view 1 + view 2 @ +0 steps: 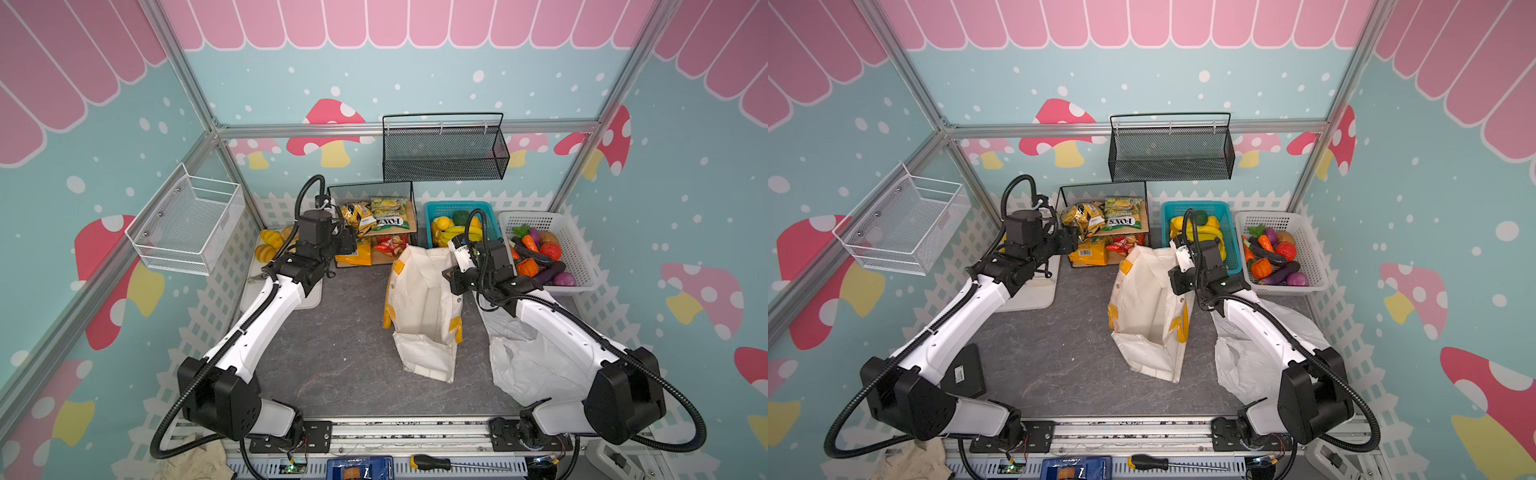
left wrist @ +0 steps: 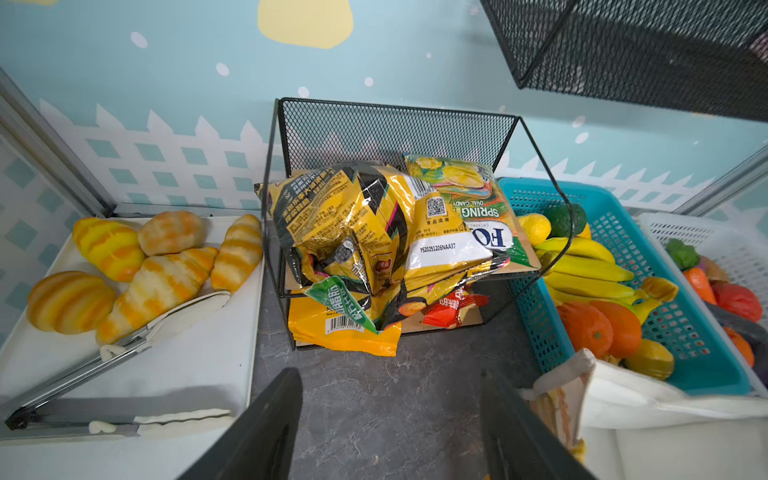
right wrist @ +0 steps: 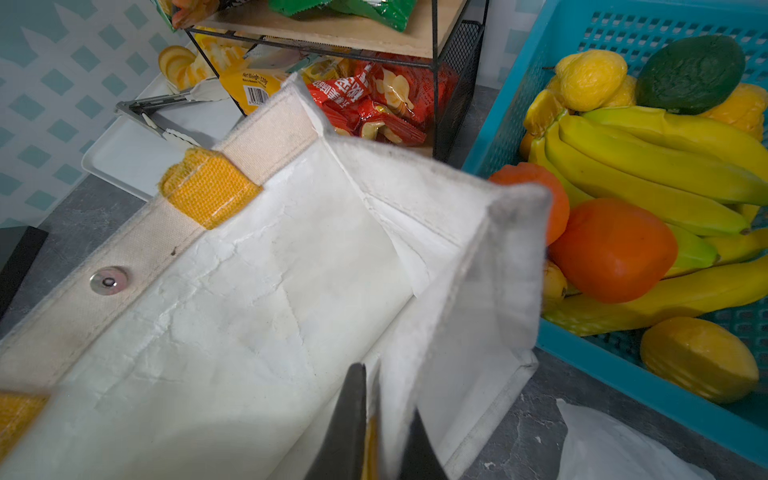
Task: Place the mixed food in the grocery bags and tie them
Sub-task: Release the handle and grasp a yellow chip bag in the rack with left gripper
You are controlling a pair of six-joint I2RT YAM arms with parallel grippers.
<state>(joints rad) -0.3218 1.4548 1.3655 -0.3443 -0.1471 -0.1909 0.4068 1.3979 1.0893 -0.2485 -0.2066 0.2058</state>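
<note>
The black wire-mesh rack stands at the back of the grey stone-look table. On its wooden upper shelf lie the crinkly foil packets: the gold-black packet crumpled in a heap, the green-white packet flat just beside it. The left claw hovers in front of the rack, dark fingers spread wide, nothing between them. Right of the rack the cream canvas tote stands with its mouth gaping, woven yellow patches on its rim; the right claw is pinched tight on that rim. Further right of the rack lies the thin, wrinkled white plastic bag, and the toy pumpkin and glossy eggplant sit in a white lattice basket.
</note>
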